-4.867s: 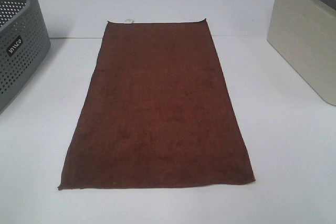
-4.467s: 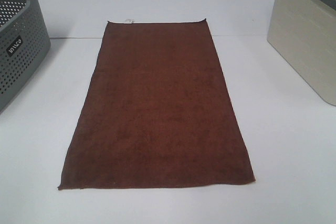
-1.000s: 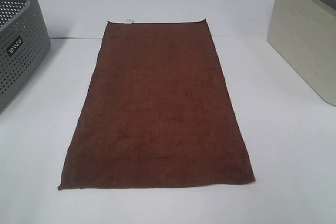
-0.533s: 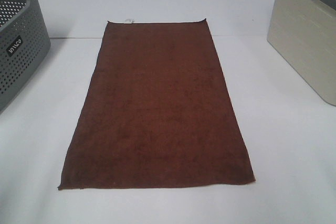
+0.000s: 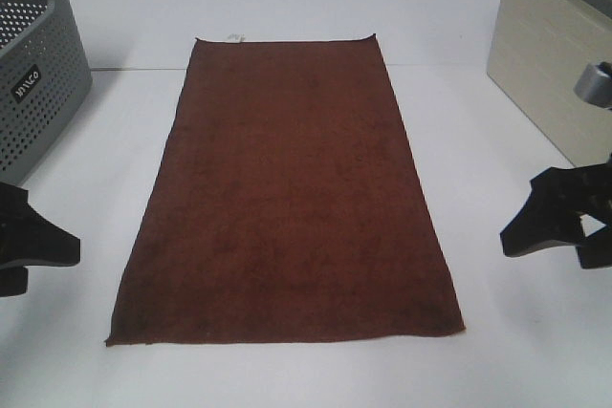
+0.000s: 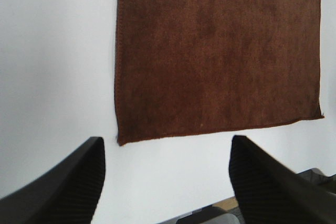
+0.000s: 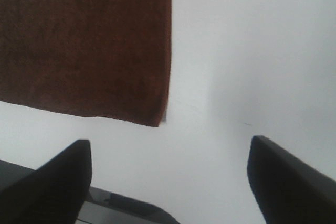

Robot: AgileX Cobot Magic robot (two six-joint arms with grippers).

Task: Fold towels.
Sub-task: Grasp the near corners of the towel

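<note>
Towel (image 5: 287,188) lies spread flat and smooth, in a single layer, in the middle of the white table (image 5: 497,351), its long sides running from near to far. A small white tag (image 5: 234,39) sits on the far short edge, towards the left. No fold has been made yet.

It looks like soft, light terry cloth. It should go limp and sag once lifted, and its nap should give the fingers good purchase. It is not fragile. The hard part is probably the start: the hem lies thin against the tabletop, so a finger has to slide under it or pinch straight down on it. The best places to take hold look like the near-left corner (image 5: 108,340) and the near-right corner (image 5: 463,330). Lifting both together would keep the near edge straight while it is carried over to the far edge.

The left gripper (image 6: 165,148) hovers above the table just to the left of the near-left corner, its fingers (image 6: 68,182) spread wide and holding nothing. The right gripper (image 7: 168,145) hangs off to the right of the near-right corner, its fingers (image 7: 289,182) also spread wide and empty. Neither touches the cloth.

A grey perforated basket (image 5: 38,74) stands at the far left and a beige bin (image 5: 550,74) at the far right, both well clear of the towel.
</note>
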